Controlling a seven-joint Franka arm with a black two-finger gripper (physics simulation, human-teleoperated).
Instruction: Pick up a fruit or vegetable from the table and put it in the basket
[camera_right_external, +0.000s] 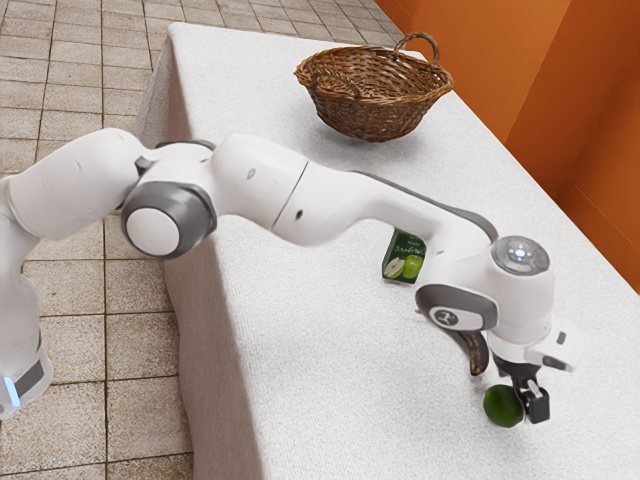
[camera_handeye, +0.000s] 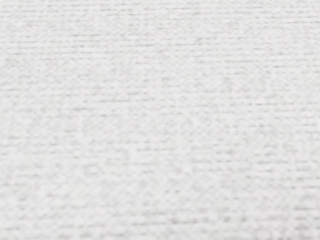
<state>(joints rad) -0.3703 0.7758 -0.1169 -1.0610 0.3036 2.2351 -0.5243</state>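
My black gripper (camera_right_external: 529, 394) is low over the table at the lower right of the exterior view. A round dark green fruit or vegetable (camera_right_external: 502, 406) is right beside it, toward that view's left. Whether the two touch is unclear. A dark, brownish banana-like fruit (camera_right_external: 477, 353) lies farther back, partly hidden by the arm. The brown wicker basket (camera_right_external: 372, 108) stands upright at the table's far end, well away from the gripper. In the wrist view, the white tablecloth (camera_handeye: 160, 120) appears close up.
A green carton with apple pictures (camera_right_external: 403, 257) stands mid-table, partly behind the arm. The white-clothed table (camera_right_external: 320, 370) has its long edge toward the exterior view's left, above a tiled floor. An orange wall (camera_right_external: 500, 70) rises beyond the table's other side.
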